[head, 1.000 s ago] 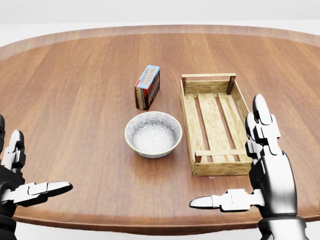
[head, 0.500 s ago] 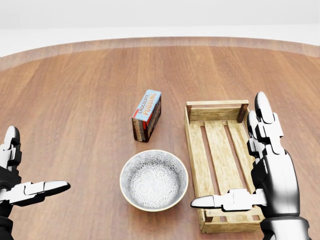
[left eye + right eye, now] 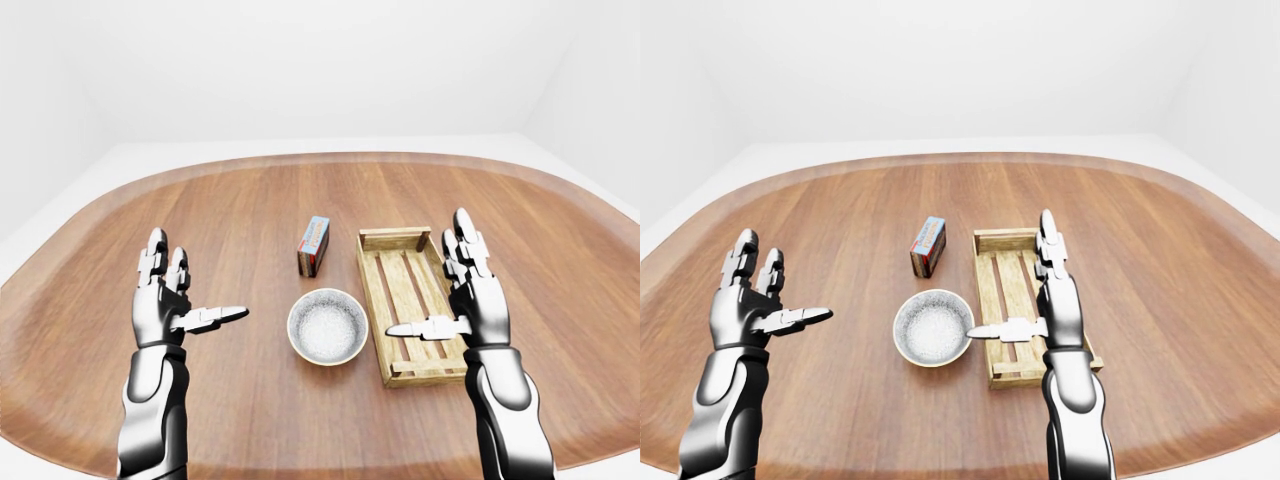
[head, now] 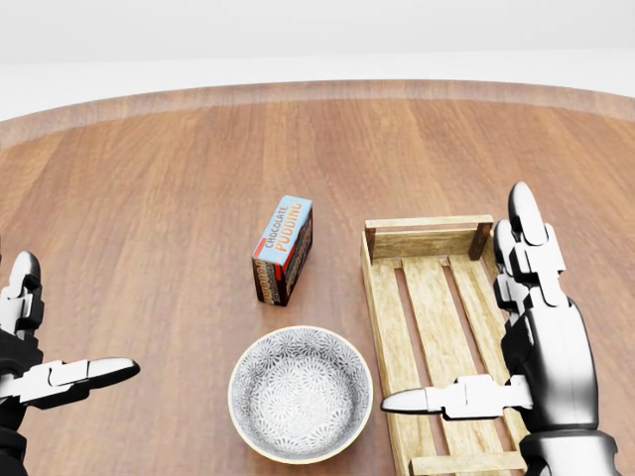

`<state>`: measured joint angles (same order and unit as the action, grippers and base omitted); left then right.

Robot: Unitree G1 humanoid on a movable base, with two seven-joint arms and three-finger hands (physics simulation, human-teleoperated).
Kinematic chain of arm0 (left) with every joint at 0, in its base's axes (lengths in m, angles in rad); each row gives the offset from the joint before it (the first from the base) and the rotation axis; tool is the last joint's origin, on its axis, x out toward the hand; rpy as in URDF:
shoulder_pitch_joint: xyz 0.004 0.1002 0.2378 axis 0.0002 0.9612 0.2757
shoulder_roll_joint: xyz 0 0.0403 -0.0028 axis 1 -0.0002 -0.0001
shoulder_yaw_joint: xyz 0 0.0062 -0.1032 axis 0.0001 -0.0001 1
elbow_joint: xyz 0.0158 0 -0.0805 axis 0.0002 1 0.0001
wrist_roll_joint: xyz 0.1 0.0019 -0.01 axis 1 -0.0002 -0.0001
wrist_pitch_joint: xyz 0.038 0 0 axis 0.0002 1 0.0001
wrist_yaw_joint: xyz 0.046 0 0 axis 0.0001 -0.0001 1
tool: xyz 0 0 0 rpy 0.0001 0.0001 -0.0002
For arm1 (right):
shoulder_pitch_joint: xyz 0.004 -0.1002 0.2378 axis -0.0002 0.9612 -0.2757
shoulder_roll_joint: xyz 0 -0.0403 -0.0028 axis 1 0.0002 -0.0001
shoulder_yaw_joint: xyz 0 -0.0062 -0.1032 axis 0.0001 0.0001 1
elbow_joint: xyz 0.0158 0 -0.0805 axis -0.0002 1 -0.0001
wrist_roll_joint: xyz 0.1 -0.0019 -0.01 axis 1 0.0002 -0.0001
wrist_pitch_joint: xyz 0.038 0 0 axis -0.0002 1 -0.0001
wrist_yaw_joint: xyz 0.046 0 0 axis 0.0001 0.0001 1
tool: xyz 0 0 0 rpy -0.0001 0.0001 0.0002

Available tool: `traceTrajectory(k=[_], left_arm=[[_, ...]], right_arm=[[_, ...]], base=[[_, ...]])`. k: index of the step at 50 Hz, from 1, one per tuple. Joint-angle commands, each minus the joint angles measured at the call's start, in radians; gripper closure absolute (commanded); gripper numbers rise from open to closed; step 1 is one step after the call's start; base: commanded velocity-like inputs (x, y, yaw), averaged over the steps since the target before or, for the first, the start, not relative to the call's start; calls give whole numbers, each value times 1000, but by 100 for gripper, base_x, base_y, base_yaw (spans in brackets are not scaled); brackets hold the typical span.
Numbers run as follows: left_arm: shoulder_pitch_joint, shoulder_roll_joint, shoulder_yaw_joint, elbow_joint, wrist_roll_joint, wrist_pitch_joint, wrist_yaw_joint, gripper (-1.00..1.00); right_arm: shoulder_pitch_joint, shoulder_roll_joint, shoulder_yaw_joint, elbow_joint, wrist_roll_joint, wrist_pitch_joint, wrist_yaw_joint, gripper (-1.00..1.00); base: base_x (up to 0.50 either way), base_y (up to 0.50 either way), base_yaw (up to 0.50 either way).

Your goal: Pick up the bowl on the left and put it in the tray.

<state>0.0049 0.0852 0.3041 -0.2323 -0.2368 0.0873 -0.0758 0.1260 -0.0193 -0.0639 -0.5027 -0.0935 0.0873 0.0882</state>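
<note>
Both hands are hovering released, fingers spread: left hand [image 3: 165, 300] well apart from the bowl [image 3: 327, 326], right hand [image 3: 470, 295] hanging over the tray [image 3: 372, 290]. The bowl is resting just beside the tray's left wall; approaching from above and pinching its rim seems advisable.

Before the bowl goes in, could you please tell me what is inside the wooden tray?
The wooden tray holds nothing that shows: only its bare slats. The right hand hangs over its lower right part and covers some slats there, so that corner cannot be checked.
</note>
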Motion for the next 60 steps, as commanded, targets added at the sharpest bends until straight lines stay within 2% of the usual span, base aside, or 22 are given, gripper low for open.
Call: traceTrajectory(k=[1,11,17,25,28,36,45,56,60], left_arm=[[57,-11,-12,-44,20,-7,-8,-100],[64,-16,-10,-67,18,0,-13,-100],[63,-16,-9,-66,17,0,-14,-100],[57,-12,-9,-45,15,-9,-16,-100],[62,-13,-9,-63,14,0,-14,-100],[68,-17,-12,-82,15,0,-14,-100],[69,-19,-7,-82,13,0,-21,-100],[63,-18,-10,-66,16,0,-19,-100],[44,-9,-10,0,15,-44,-25,-100]], right_arm=[[16,17,8,-31,12,0,-25,-100],[-23,-5,84,-76,-117,0,-3,-100],[-42,0,161,-126,-206,0,25,-100],[-52,5,251,-86,-303,0,44,-100],[-57,8,266,-84,-323,0,52,-100],[-41,10,334,-35,-390,0,48,-100],[-31,10,373,48,-468,0,55,-100],[3,-1,424,97,-557,0,124,-100],[4,-2,431,116,-572,0,133,-100]], base=[[0,0,0],[0,0,0],[0,0,0],[0,0,0],[0,0,0],[0,0,0],[0,0,0],[0,0,0],[0,0,0]])
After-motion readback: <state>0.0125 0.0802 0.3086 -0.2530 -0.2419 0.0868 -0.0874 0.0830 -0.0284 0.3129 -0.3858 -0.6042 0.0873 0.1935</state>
